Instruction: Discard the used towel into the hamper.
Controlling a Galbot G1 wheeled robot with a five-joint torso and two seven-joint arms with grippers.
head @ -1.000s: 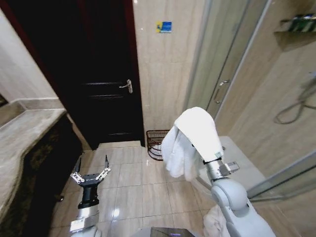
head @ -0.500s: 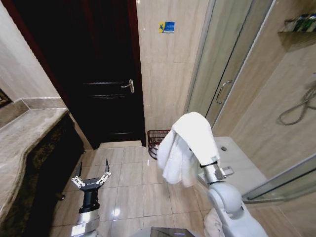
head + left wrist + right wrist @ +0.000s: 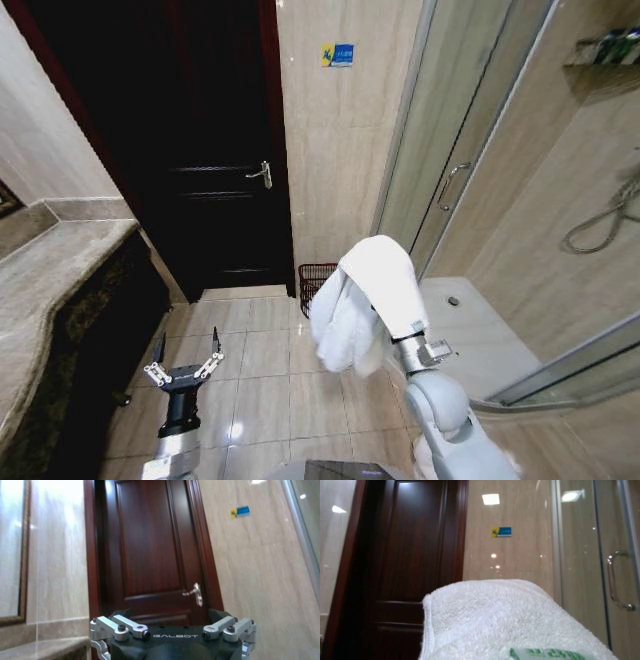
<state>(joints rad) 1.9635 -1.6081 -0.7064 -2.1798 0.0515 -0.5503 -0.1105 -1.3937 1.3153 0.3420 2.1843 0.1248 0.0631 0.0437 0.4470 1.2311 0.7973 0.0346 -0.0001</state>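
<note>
White towel (image 3: 372, 300) draped over right gripper (image 3: 385, 290), finger state indiscernible, raised near hamper (image 3: 313, 283) for drop. Left gripper (image 3: 183, 361) spread wide, empty, farther off.

The towel (image 3: 368, 300) hides the right gripper and half the hamper (image 3: 313, 282).

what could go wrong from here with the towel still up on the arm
1. The towel is draped over the right hand and hides it, so the grip cannot be checked; it might slide off onto the floor early.
2. The hamper is small, sits by the wall and is partly hidden behind the towel, so the drop could miss.
3. The left hand hangs open and low, too far to help.
</note>
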